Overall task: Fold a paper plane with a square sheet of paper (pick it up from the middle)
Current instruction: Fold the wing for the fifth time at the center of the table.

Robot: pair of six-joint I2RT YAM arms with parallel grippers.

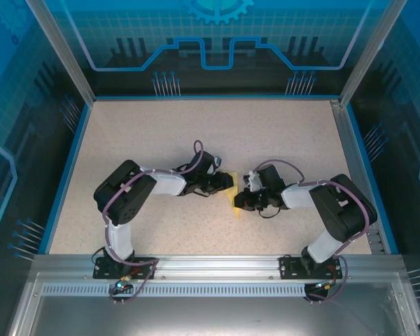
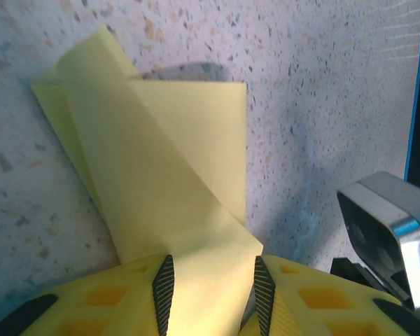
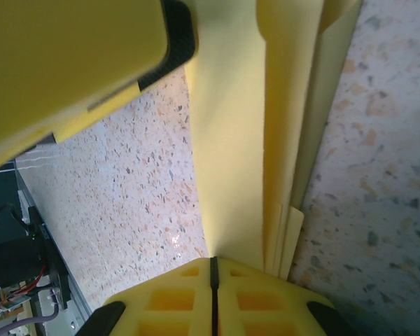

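Object: thin yellow paper sheet [image 2: 161, 168], partly folded into overlapping flaps with sharp creases; a finished dart is not yet formed.
Location: the sheet is found at mid-table, between the two grippers and met by both. It rests on the speckled beige tabletop [image 1: 280, 140]; in the left wrist view one flap is lifted, with a shadow cast behind it.
Handling: judged very light, limp, and easily creased or torn. Sliding over the smooth top is expected if it is pushed rather than pinched.
Hold point: a pinch on the stacked layers near the centre crease is preferred, since the layering gives stiffness there. Single loose flaps are best avoided.
Right gripper [image 3: 211, 269]: clenched, the pads met along a thin dark seam. The sheet's near edge runs into that seam and is judged nipped.
Left gripper [image 2: 211, 280]: the ribbed pads [image 2: 164, 290] are set part-way apart, and a strip of the sheet fills the gap. Whether it is squeezed or merely lying there cannot be told.
Risk: opposing pulls could tear the sheet.
Surroundings: blue table rim [image 1: 63, 182]; aluminium rail [image 1: 210, 262] along the near edge.
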